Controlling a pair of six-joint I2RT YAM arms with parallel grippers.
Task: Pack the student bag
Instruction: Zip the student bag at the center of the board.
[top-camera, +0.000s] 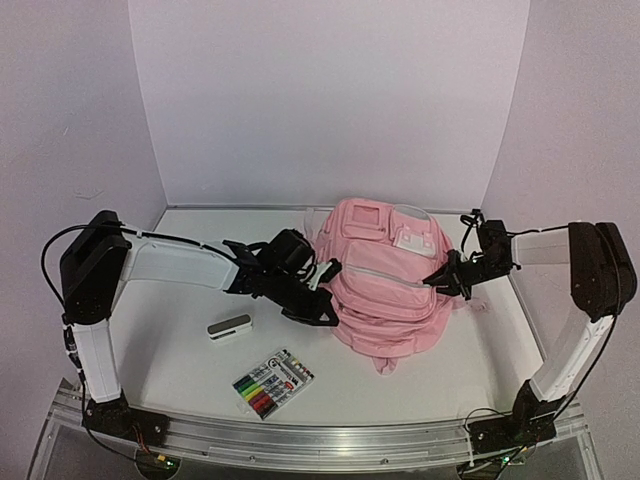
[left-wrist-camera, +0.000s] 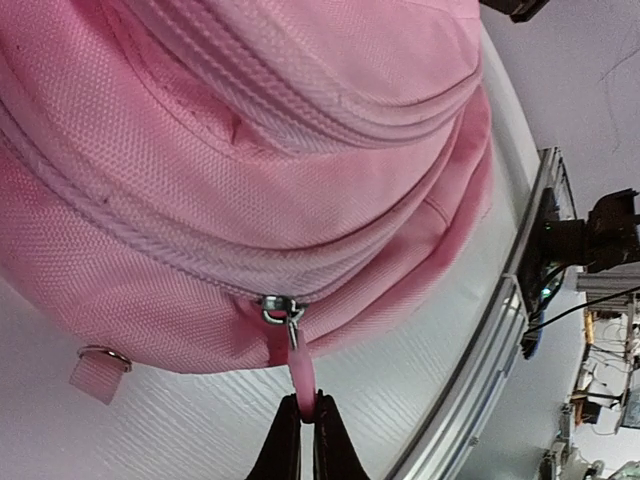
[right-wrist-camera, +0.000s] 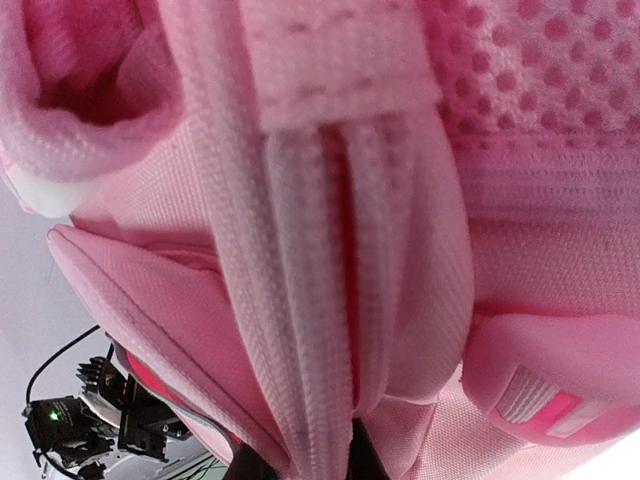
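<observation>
From above, the student bag (top-camera: 385, 290) lies flat on the table (top-camera: 180, 370), right of centre, with the left hand (top-camera: 318, 312) at its left flank and the right hand (top-camera: 447, 280) at its right. A pack of markers (top-camera: 273, 382) and a small white-and-grey block (top-camera: 230, 328) lie outside it, so nothing looks packed yet

The left wrist view shows the left hand pinched narrow on the pink zip pull (left-wrist-camera: 300, 372); the zip looks shut there

The right wrist view shows the right hand closed on a fold of strap (right-wrist-camera: 330, 300); opening and loading remain, I judge
</observation>
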